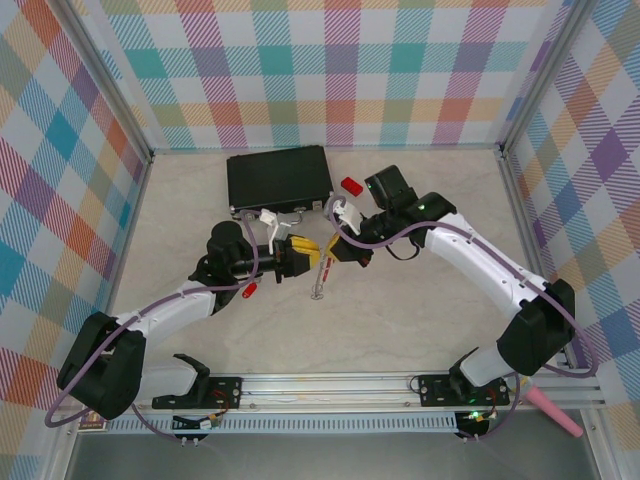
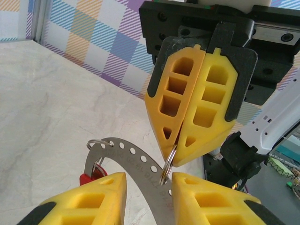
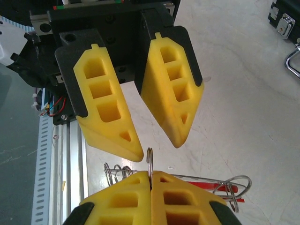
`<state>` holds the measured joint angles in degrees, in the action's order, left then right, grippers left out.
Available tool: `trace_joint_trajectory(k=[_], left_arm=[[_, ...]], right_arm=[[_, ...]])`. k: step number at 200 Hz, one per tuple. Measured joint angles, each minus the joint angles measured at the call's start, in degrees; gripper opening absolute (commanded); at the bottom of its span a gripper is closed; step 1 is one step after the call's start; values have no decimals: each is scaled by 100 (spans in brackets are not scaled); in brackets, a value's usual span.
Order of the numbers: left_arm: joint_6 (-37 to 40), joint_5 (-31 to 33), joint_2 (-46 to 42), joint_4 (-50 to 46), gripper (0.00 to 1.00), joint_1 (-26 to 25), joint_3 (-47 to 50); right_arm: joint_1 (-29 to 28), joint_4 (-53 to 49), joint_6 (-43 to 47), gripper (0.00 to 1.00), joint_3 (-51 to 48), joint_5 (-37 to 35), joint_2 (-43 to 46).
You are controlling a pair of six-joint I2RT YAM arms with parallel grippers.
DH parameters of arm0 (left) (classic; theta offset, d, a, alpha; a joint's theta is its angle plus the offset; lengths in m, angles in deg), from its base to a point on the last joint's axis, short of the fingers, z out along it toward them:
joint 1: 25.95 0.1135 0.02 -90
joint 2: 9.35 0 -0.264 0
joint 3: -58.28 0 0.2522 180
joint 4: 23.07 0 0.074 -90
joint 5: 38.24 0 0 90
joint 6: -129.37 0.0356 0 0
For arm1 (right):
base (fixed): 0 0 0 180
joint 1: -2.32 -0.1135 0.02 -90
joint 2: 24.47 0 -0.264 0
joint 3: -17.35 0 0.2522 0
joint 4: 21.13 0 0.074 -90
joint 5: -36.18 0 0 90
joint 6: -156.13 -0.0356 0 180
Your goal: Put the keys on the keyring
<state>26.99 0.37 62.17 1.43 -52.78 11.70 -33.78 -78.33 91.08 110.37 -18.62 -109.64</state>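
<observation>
Top external: left end effector (image 1: 306, 253) and right end effector (image 1: 333, 249) are meeting above the surface (image 1: 420, 320); keyring (image 1: 318, 282) is dangling between, details unreadable. Left wrist: left fingers (image 2: 89, 199) are straddling keyring, grip undeterminable; key (image 2: 91, 177) is hanging, half-hidden. Right wrist: right is clenching keyring's loop (image 3: 149, 158).
</observation>
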Motion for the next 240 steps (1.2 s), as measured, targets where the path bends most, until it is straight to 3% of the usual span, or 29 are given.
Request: trace_joint_trajectory(k=[52,152,206,220,240], left_arm=[[-33,-50,0,149,25,0,0],[-144,-361,4,243,0,4,0],[-175,-376,13,282,0,4,0],[-192,-409,17,291,14,4,0],[-282,-431,44,396,14,4,0]], right_arm=[[-96,2,0,0,2,17,-28],[-122,0,-2,0,4,-50,-28],[-122,2,-4,0,4,-46,-28],[-120,0,-4,0,4,-22,-28],[-146,26,-4,0,4,68,-28]])
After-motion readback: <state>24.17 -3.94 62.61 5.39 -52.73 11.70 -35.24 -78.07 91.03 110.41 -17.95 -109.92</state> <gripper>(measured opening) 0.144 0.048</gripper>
